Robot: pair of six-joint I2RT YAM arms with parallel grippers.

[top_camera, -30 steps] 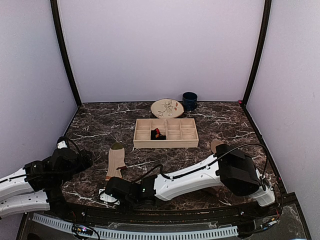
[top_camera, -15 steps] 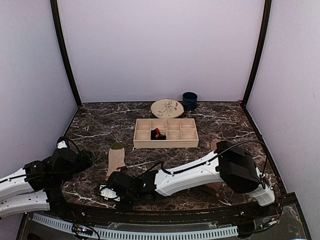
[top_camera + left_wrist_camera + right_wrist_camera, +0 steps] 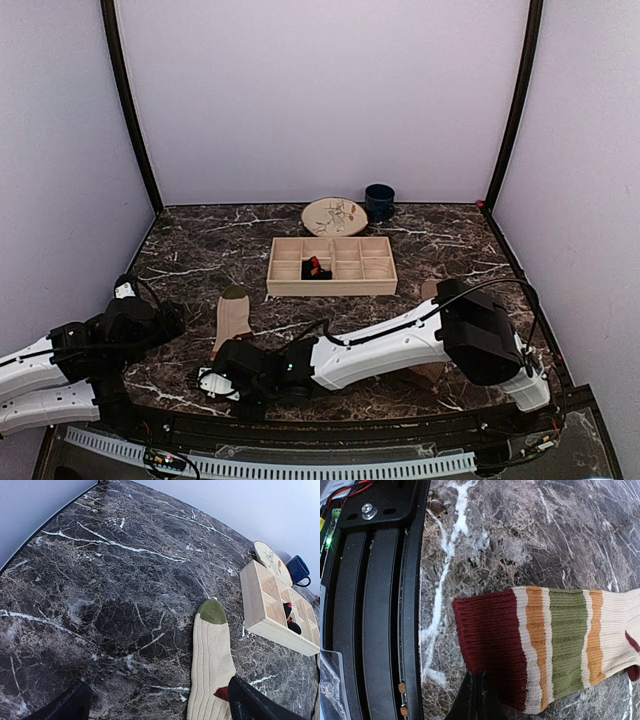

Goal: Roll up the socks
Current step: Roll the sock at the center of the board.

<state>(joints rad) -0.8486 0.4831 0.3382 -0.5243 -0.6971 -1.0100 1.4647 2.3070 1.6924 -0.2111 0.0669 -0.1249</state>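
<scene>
One striped sock [image 3: 555, 650] is lying flat near the desk [image 3: 520, 540] edge, your right fingers [image 3: 476, 700] pressing shut at its maroon cuff, left fingers [image 3: 255, 702] hanging wide open. You should be folding that cuff evenly, rolling toward the toe. Behind, a wooden tray [image 3: 330, 289] is holding one black-and-red sock [image 3: 315, 268].

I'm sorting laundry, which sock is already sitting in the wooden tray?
The black sock with red, in a tray compartment; the striped sock and tan sock lie on the table.
</scene>
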